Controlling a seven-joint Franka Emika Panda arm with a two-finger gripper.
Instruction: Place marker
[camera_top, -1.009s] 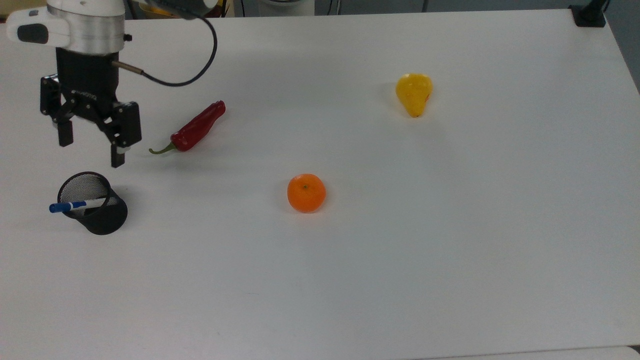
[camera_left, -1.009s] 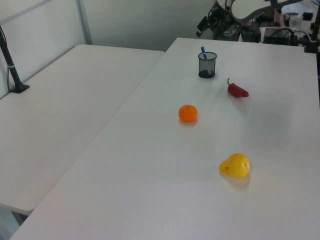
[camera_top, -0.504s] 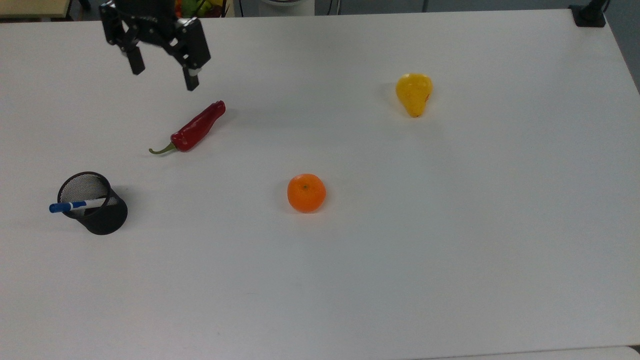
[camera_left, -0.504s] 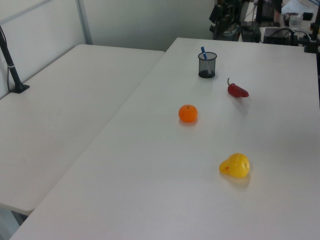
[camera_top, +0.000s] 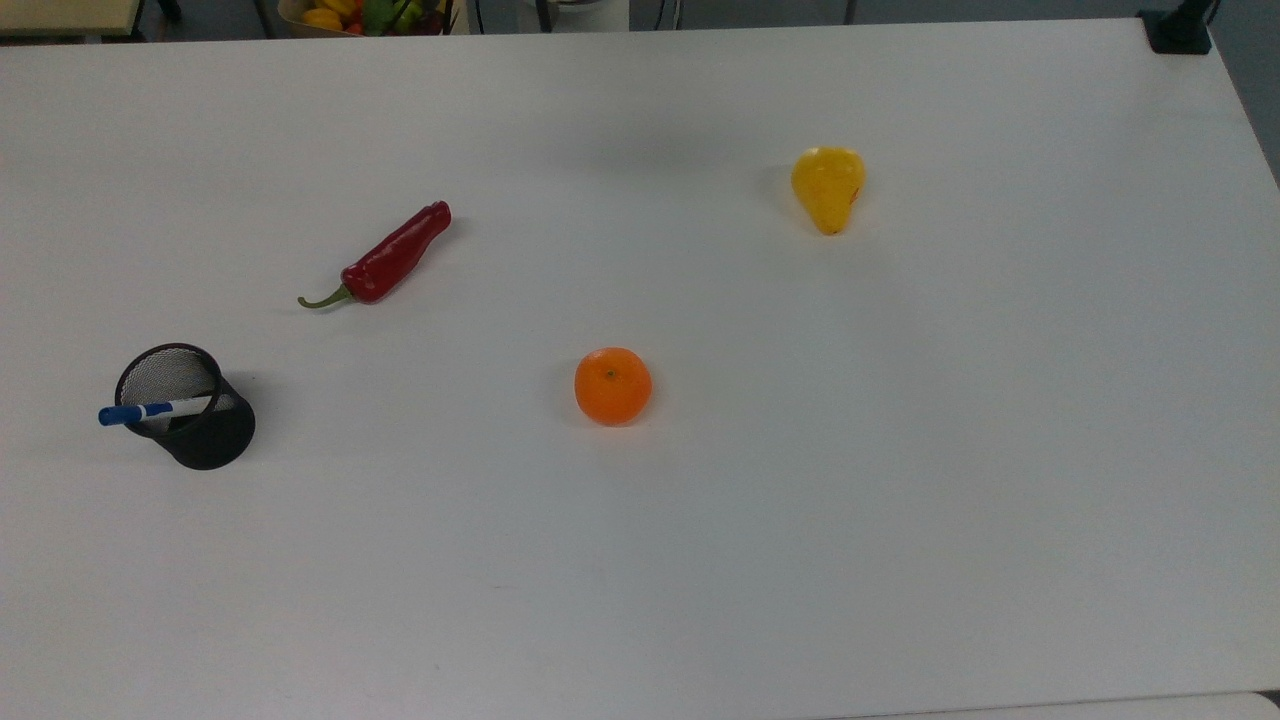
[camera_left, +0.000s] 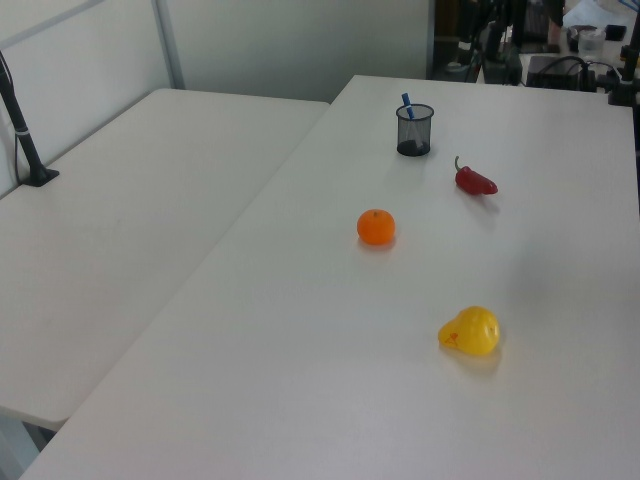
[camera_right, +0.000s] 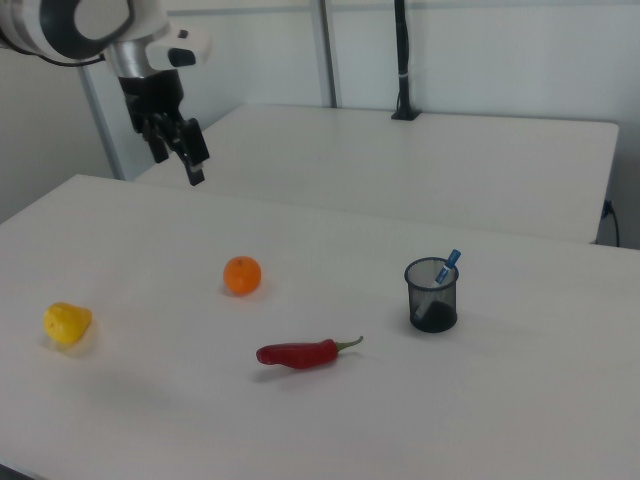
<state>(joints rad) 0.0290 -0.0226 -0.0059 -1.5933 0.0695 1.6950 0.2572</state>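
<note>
White table (camera_top: 900, 500) | marker (camera_top: 150, 410) stands in cup (camera_top: 205, 440), job looks done | gripper (camera_right: 180, 150) high, fingers apart, holding nothing

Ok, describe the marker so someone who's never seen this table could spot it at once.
On the white table, find the black mesh pen cup near the top view's left edge. The marker leans inside it, blue cap poking over the rim: the only slim white-and-blue thing among a chili, an orange and a pear.

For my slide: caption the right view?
Marker stands in mesh cup; gripper raised, open, above table.
</note>
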